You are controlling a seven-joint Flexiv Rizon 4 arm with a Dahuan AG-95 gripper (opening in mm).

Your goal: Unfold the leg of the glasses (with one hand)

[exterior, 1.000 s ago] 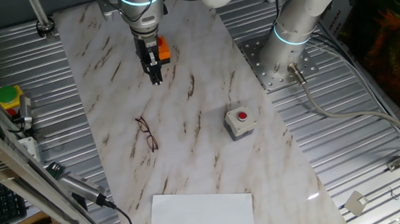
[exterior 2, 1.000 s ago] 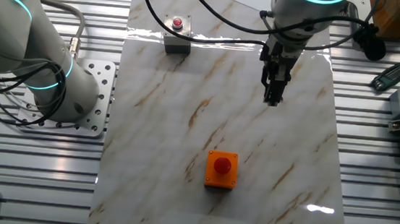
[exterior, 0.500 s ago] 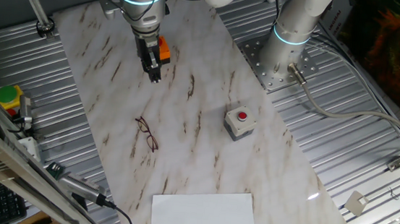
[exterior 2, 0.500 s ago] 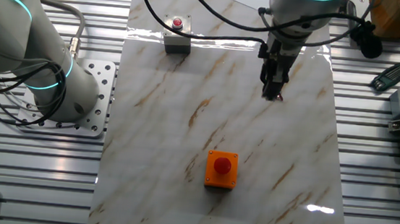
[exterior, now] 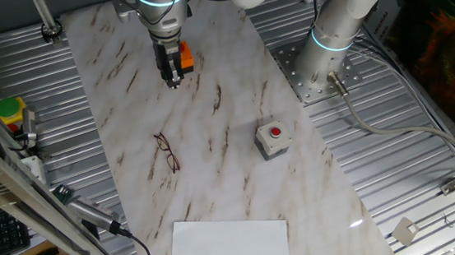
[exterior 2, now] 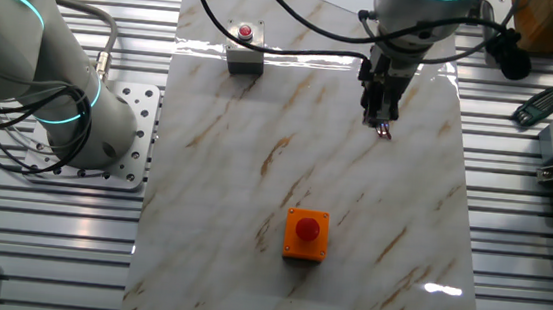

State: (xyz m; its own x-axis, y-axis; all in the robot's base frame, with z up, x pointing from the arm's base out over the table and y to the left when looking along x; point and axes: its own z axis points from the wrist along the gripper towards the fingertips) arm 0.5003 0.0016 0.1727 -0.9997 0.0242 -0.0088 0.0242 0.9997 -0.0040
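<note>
- Over the last second the gripper (exterior: 173, 80) has stayed in place, so the gap to the glasses (exterior: 167, 152) has not widened.
- By my reading, that makes this a pause rather than an approach; nothing is being worked on just now.
- The glasses lie flat on the marble table (exterior: 231, 186), well below the fingertips and apart from them, with the grey red-button box (exterior: 272, 140) off to one side.
- The arm hangs near vertical, wrist straight, fingers pointing down at the table.
- The fingers look close together and hold nothing, though the glasses partly hide behind them in the other fixed view (exterior 2: 386, 131), so I cannot be sure.
</note>
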